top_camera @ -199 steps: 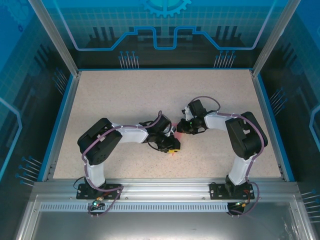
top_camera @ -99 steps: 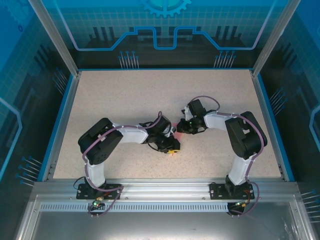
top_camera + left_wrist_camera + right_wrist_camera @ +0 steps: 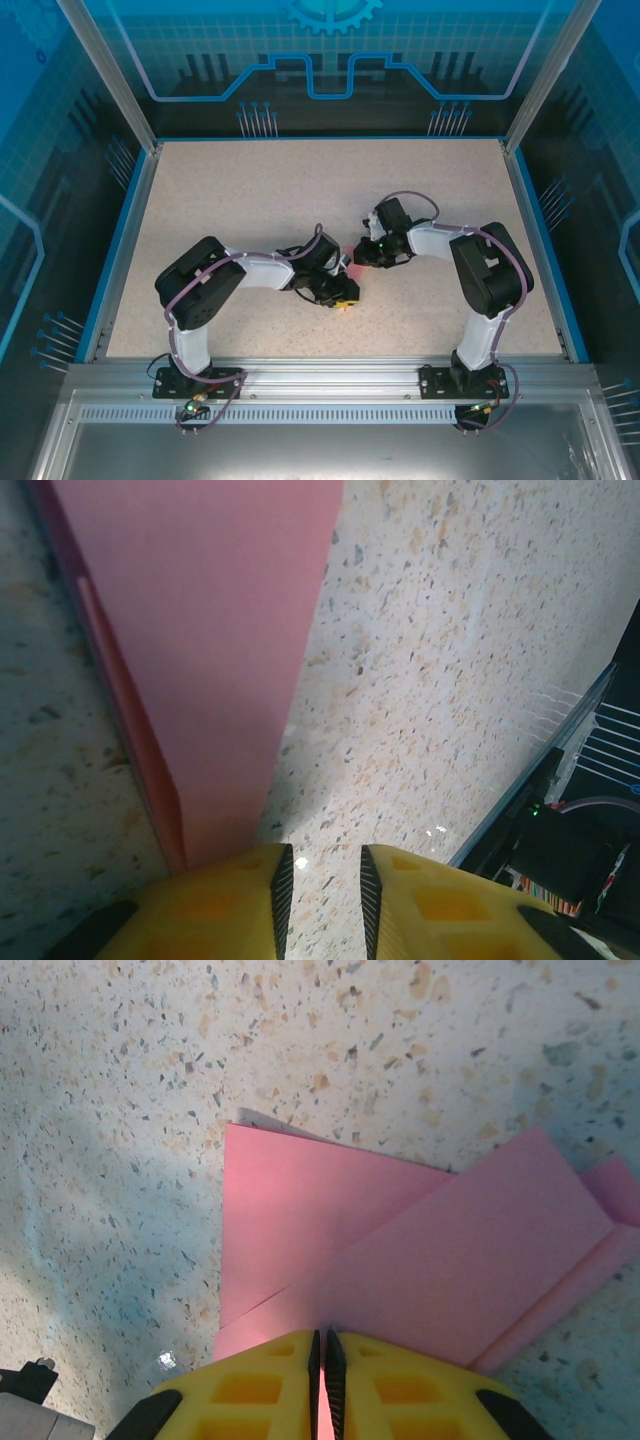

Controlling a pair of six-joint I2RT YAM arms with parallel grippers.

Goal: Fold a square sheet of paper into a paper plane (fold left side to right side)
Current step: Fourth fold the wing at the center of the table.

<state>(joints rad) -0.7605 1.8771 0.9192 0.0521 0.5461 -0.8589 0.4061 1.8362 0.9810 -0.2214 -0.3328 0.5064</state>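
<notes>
Two pincers — right pincer (image 3: 320, 1340) rests on the one pink paper (image 3: 400, 1250), left pincer (image 3: 324, 865) apart.

A robotics lab cell: a speckled counter (image 3: 250, 200) enclosed by blue panels (image 3: 330, 60) printed with gear and circuit graphics, with cabled robot arms (image 3: 200, 285) bolted to an aluminium rail (image 3: 320, 372).

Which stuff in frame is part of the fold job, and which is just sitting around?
Job:
- paper, partly folded
- right claw, nearly shut, on top of the paper
- left claw, jaws apart, paper running under one finger

Just there:
- table
- blue walls
- arm cables
</notes>
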